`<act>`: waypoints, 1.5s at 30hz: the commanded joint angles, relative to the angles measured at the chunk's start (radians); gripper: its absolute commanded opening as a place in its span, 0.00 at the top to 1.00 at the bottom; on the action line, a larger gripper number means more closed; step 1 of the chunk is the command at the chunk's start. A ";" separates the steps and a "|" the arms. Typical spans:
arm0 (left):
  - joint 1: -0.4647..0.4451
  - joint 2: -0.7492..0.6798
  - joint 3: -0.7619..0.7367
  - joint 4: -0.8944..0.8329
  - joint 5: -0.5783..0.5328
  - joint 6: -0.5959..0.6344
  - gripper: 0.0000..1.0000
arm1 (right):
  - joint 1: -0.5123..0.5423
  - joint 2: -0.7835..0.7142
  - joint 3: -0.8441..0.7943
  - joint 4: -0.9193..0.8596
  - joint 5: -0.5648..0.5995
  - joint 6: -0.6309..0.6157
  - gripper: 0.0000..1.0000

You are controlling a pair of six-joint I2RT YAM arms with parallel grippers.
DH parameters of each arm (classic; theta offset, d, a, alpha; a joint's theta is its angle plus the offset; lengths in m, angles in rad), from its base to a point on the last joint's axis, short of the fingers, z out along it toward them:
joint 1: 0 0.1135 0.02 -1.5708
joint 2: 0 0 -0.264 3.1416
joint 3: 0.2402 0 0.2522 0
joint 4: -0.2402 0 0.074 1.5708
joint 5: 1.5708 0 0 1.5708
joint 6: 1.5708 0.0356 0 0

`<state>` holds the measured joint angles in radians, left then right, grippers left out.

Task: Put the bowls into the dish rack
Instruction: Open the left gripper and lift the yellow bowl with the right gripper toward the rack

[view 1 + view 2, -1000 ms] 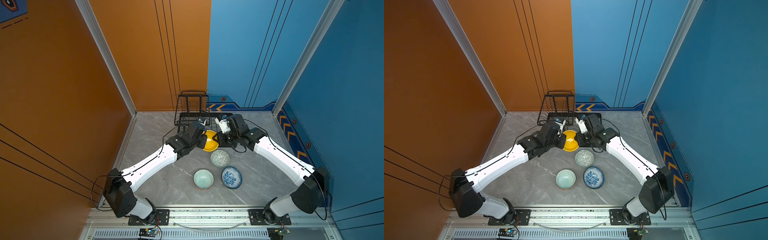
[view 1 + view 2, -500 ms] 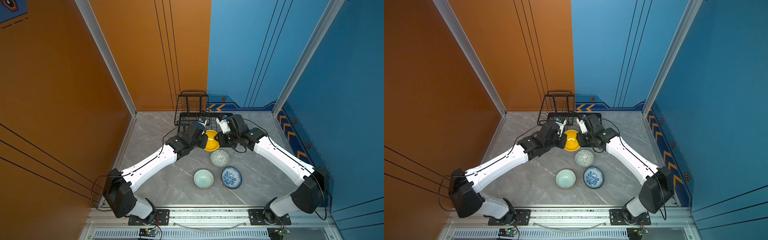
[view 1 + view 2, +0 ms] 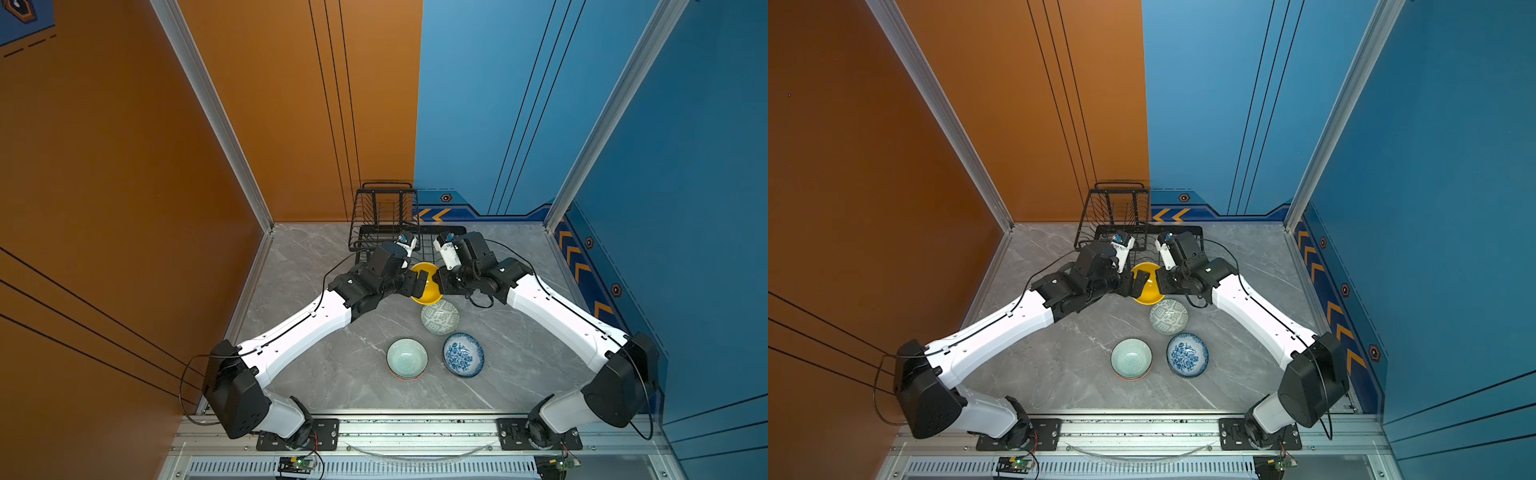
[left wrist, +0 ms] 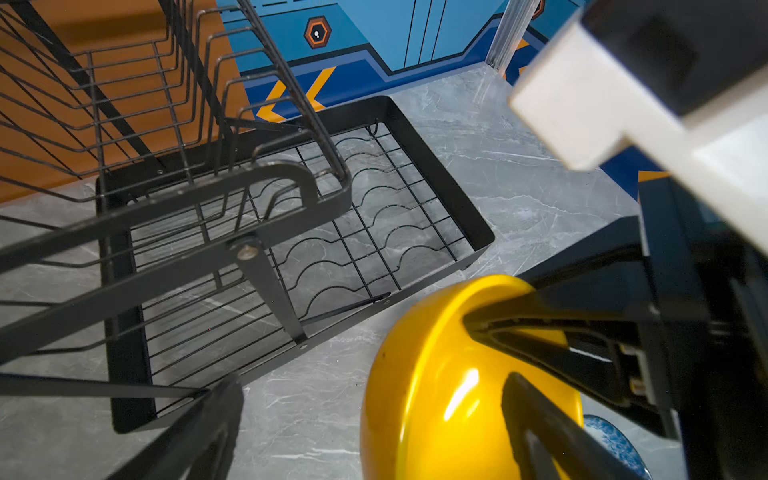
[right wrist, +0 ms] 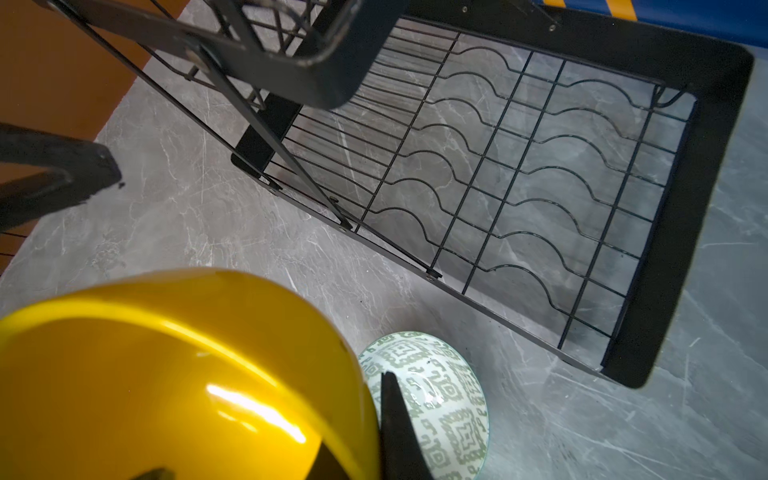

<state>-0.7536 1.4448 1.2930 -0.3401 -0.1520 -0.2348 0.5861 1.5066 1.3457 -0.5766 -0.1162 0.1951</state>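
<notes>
Just off the near edge of the dish rack, the yellow bowl hangs tilted between the two arms and looks lifted clear of the table.

The right gripper is clamped on the bowl's rim. One of its fingers lies against the outer wall and the other reaches inside. The left gripper is spread wide and holds nothing, with one finger over the bowl's mouth and neither pressing on it.

Three more bowls wait nearer the robot:
- the grey-green geometric bowl, just beside the yellow one
- the mint bowl, near-left
- the blue floral bowl, near-right

The rack's curved slots are all empty.

The yellow bowl's bright, sharp highlights suggest a hard glaze, so I judge it stiff, smooth and slippery under the pads, and likely to chip on the wire or the stone top. It seems light enough for a one-sided pinch, though held that way its weight hangs off-centre and may make it swing. The rim, pinched through the wall, is the sensible hold. The rounded outside offers nothing to grip.

No brand or label shows on the bowls or the rack. The walls carry only orange chevrons and hexagon marks, and any print on the wrist camera housings is too small to read.
</notes>
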 commanded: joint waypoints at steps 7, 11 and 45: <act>0.038 -0.073 -0.042 -0.046 0.033 0.018 0.02 | -0.005 -0.060 -0.081 0.073 0.187 -0.169 1.00; 0.066 -0.092 -0.066 -0.075 0.057 0.014 0.02 | -0.004 -0.055 -0.100 0.096 0.276 -0.244 1.00; 0.203 -0.213 -0.188 -0.082 0.245 0.051 0.02 | 0.154 -0.063 -0.552 1.249 0.629 -1.409 1.00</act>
<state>-0.5613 1.2491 1.1294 -0.4335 0.0628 -0.1982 0.7517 1.4368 0.8013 0.5468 0.4946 -1.1149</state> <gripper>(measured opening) 0.979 0.071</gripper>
